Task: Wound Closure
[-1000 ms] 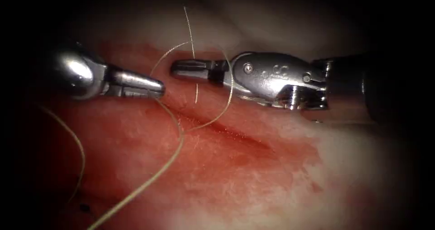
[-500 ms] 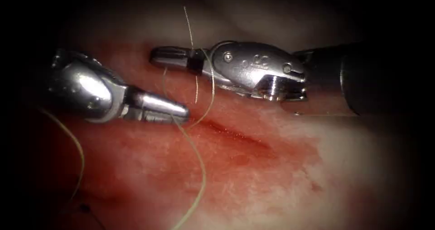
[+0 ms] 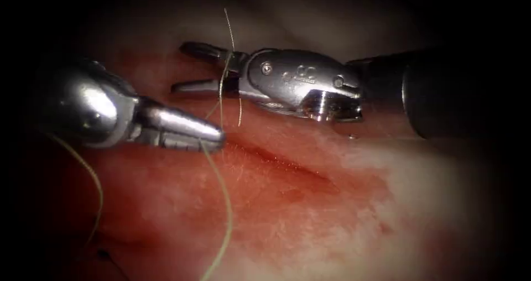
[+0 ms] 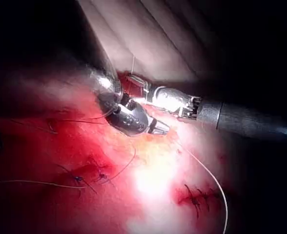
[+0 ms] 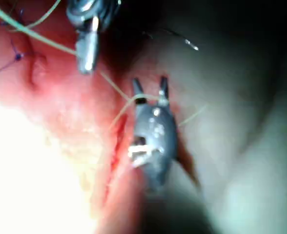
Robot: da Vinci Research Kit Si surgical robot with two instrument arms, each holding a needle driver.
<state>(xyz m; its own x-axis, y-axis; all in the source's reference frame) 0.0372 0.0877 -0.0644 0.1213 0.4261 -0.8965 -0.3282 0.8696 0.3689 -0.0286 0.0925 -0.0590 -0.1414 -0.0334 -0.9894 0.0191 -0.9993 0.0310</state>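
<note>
While the left tool point(image 3: 213, 139) clamps the thread point(image 3: 224, 214) at the cut's point(image 3: 287, 165) left end, the right tool point(image 3: 185, 68) gapes wide, holding nothing, thread crossing its jaws; needle unseen on the tissue point(image 3: 310, 220).

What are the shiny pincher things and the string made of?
The left tool and right tool look like polished metal: silvery, with bright glints. The thread looks like a thin, pale yellowish strand, smooth and bendy, perhaps plastic; that's uncertain. It lies over soft, wet, pink-red tissue.
</note>
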